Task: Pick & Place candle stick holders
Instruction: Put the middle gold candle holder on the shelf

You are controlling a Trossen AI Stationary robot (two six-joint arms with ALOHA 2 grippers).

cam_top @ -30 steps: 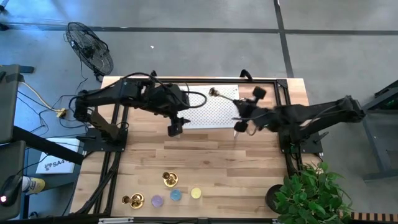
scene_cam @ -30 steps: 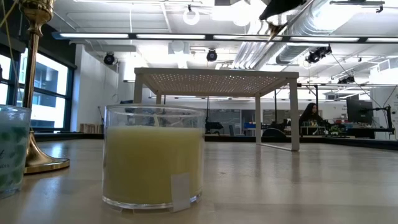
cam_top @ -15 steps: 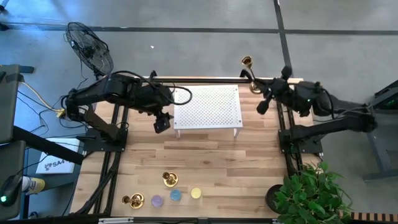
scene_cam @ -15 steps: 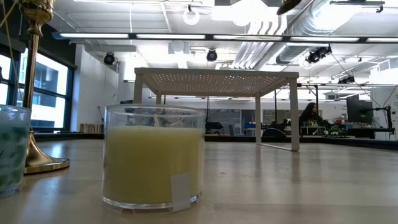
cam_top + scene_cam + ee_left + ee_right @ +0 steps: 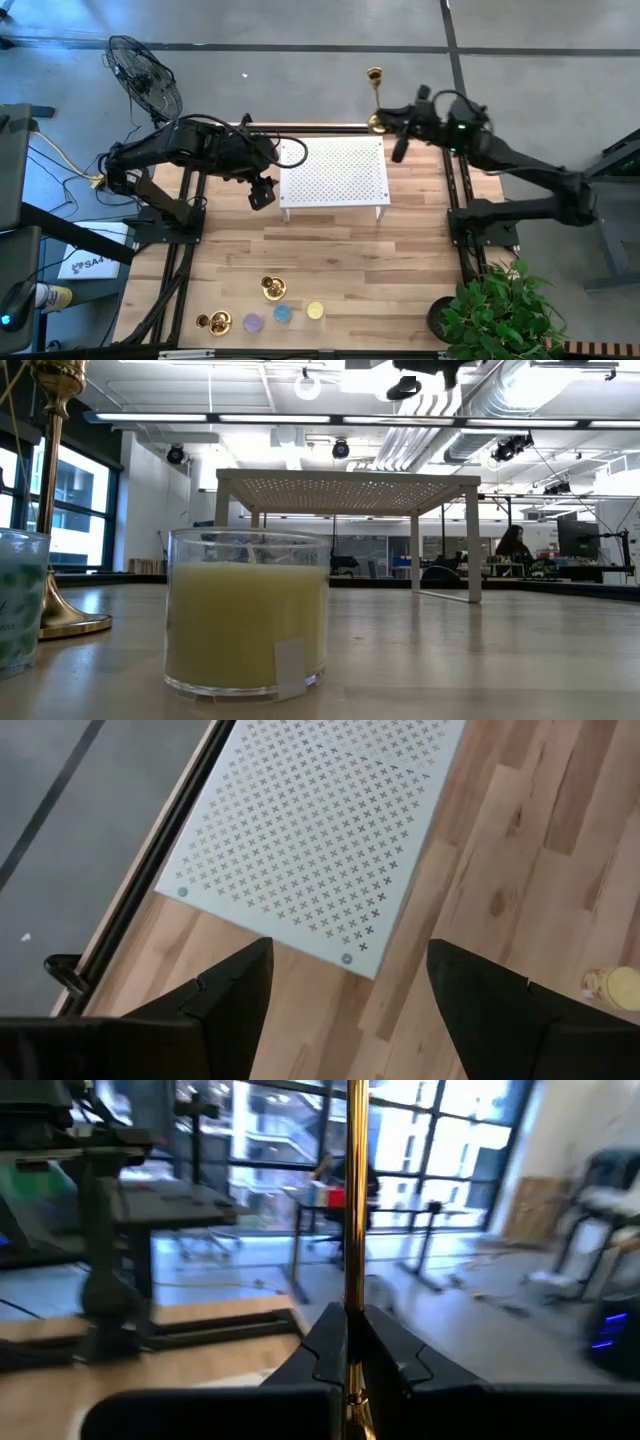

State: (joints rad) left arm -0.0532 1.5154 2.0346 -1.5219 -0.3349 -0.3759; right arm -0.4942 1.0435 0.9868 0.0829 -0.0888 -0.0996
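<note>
So my right gripper was clamped tight on the slim stem of the tall candle stick holder, holding it out past the far edge of the table, beside the far right corner of the white perforated stand; in the right wrist view the gold stem rose straight up from between my two closed fingers. From above, the holder seemed to lie tilted, cup end pointing away from the table, though I could not judge its true angle from that height. My left gripper hung over the wood just beside the stand's left edge, its fingers spread apart with nothing between them, the stand's near corner showing below. Near the front edge, well apart from both arms, a tall gold holder stood next to a blue candle, with a yellow candle to its right, a purple candle to its left and a second gold holder further left. At table height, the yellow candle in its glass filled the foreground, a tall brass stem behind it.
</note>
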